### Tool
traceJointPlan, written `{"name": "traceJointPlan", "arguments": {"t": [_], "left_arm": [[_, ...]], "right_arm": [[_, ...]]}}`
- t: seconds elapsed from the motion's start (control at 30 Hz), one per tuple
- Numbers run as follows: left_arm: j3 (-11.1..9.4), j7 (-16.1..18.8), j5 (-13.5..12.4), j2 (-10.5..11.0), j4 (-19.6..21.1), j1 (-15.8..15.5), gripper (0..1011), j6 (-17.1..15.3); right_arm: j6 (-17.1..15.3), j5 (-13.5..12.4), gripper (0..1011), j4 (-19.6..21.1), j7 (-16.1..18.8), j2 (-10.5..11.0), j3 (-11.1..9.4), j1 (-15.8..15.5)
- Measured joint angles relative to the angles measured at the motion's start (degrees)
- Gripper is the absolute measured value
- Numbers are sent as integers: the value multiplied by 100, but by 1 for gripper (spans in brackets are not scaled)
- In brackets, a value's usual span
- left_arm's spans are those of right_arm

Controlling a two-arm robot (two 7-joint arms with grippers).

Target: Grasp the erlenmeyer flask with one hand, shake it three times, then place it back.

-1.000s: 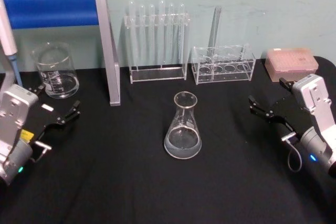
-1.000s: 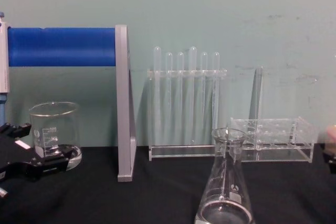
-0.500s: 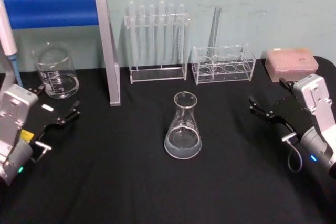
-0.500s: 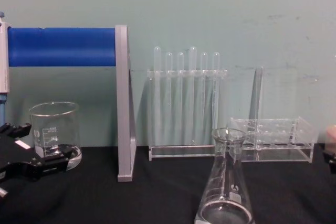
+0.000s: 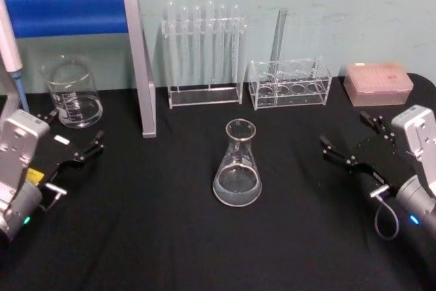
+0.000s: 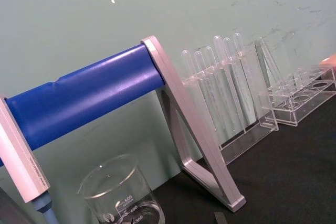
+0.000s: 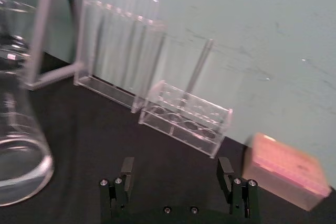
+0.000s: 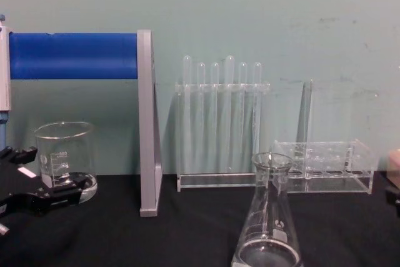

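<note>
**Head view:** The erlenmeyer flask (image 5: 237, 168) stands upright in the middle of the black table (image 5: 163, 236), with a little clear liquid in its base. The right claw (image 5: 343, 129) is at the flask's 3 o'clock, released and holding nothing, well apart from the glass. The left claw (image 5: 75, 127) is at 9 o'clock, also released, near a beaker (image 5: 71, 93) at 10 o'clock. A test tube rack (image 5: 203, 52) stands at 12 o'clock, a low clear rack (image 5: 289, 83) at 1 o'clock and a pink box (image 5: 378, 81) at 2 o'clock.

**Chest view:** The flask rises in front of the racks. The left claw lies just beside the beaker, below a blue-barred stand (image 8: 75, 55).

**Right wrist view:** The right claw's black fingers (image 7: 126, 174) stand wide apart, and the flask is off to one side, untouched.

**Left wrist view:** Beaker, stand and racks stand before a pale green wall (image 6: 157, 3).
</note>
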State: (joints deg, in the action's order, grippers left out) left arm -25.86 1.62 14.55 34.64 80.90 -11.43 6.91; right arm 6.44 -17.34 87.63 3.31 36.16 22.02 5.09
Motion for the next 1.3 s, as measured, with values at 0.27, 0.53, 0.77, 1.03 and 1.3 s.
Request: {"name": "traceJointPlan", "arguments": {"t": [0.27, 0.53, 0.77, 1.03, 1.3], "left_arm": [[0, 0, 0, 0, 0, 0, 1001, 0], [0, 0, 0, 0, 0, 0, 1001, 0], [0, 0, 0, 0, 0, 0, 1001, 0], [0, 0, 0, 0, 0, 0, 1001, 0], [0, 0, 0, 0, 0, 0, 1001, 0]], "right_arm": [[6, -302, 1000, 488, 407, 65, -106, -359], [-5, -522, 1000, 749, 833, 3, -88, -515], [-19, -547, 1000, 715, 1117, -198, 14, -455], [40, -557, 1000, 476, 1376, -511, 89, -290], [28, -561, 1000, 266, 1548, -771, 116, -124]]}}
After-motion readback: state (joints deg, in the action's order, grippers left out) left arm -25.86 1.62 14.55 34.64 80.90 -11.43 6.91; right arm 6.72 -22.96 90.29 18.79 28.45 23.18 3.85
